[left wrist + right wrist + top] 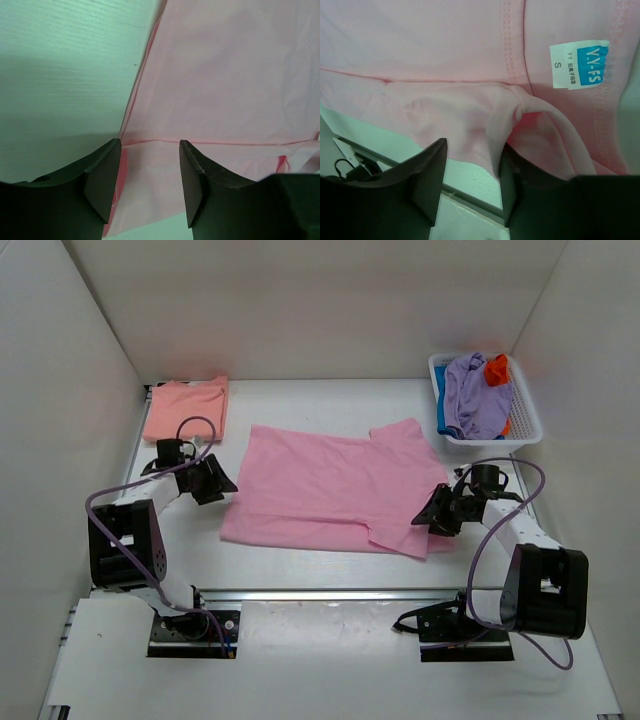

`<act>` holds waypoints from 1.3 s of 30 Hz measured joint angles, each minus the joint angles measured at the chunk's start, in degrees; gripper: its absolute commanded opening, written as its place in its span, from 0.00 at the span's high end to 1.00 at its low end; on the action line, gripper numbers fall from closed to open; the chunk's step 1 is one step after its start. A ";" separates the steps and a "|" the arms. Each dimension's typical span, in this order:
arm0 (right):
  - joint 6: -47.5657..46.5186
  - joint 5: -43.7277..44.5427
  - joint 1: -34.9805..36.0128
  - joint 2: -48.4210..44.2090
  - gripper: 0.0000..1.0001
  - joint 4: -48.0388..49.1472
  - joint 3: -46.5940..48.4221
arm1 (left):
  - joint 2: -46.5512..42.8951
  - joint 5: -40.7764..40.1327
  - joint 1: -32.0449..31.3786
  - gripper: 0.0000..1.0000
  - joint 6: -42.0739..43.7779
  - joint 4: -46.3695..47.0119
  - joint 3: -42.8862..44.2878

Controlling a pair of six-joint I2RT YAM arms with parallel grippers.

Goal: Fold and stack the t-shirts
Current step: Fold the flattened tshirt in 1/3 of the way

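A light pink t-shirt lies spread flat mid-table, its lower part doubled over along a crease. My left gripper hovers at the shirt's left edge. In the left wrist view it stands open over the pink cloth, just below the crease. My right gripper is at the shirt's near right corner. It is partly shut, and a rumpled sleeve drapes against its right finger. A salmon-peach shirt lies folded at the back left.
A white slatted basket at the back right holds a lavender shirt, an orange one and a blue one. A size label shows on the pink shirt. White walls enclose the table; a metal rail runs along the near edge.
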 measured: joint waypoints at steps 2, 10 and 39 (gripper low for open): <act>-0.20 0.11 -0.20 -0.11 0.71 0.13 -0.50 | -0.39 0.00 -0.02 0.39 0.11 -0.26 -0.09; -1.05 3.80 -1.92 -0.59 0.45 -1.44 -0.81 | -6.32 -0.04 -1.70 0.40 1.03 -2.08 -0.09; -1.46 20.20 20.65 15.41 0.50 3.74 11.41 | 3.93 -10.23 -18.73 0.49 -0.46 -1.09 0.61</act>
